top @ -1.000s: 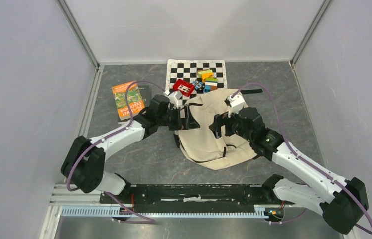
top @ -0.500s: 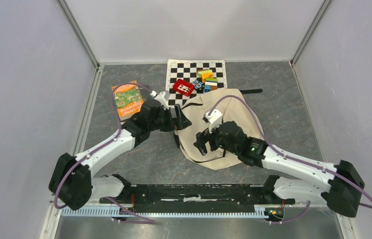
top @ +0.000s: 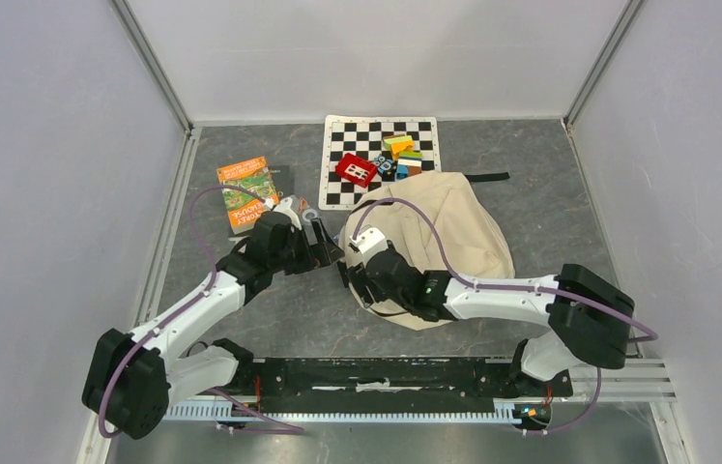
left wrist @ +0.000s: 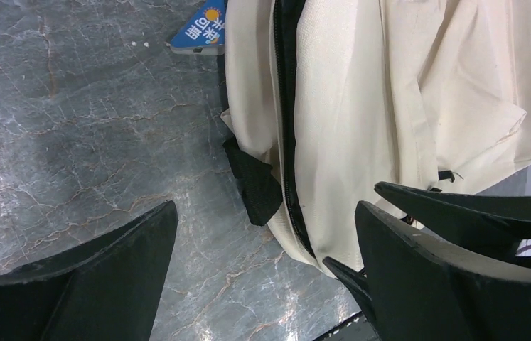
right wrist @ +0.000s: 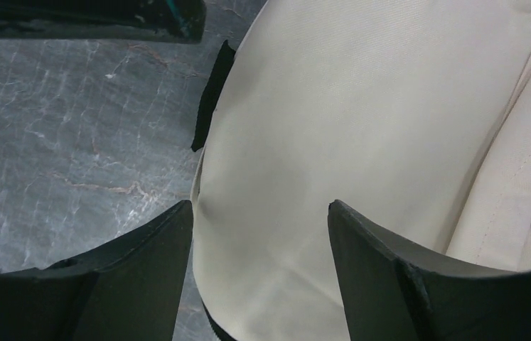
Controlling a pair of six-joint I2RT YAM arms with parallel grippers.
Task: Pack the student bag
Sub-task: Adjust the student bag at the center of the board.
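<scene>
Right wrist view: student bag [right wrist: 362, 106] edge sits between the parted fingers [right wrist: 141, 263].

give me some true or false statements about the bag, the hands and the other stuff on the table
1. The cream fabric backpack with black straps lies on the grey marbled table. True.
2. The orange picture book is packed inside the backpack. False: it lies on the table, left of the backpack.
3. The left hand is open and holds nothing. True.
4. The right hand hovers over the black-and-white chequered mat. False: it is at the backpack's near-left edge, fingers apart over the cream fabric.
5. The red plastic block sits on the chequered mat. True.
</scene>
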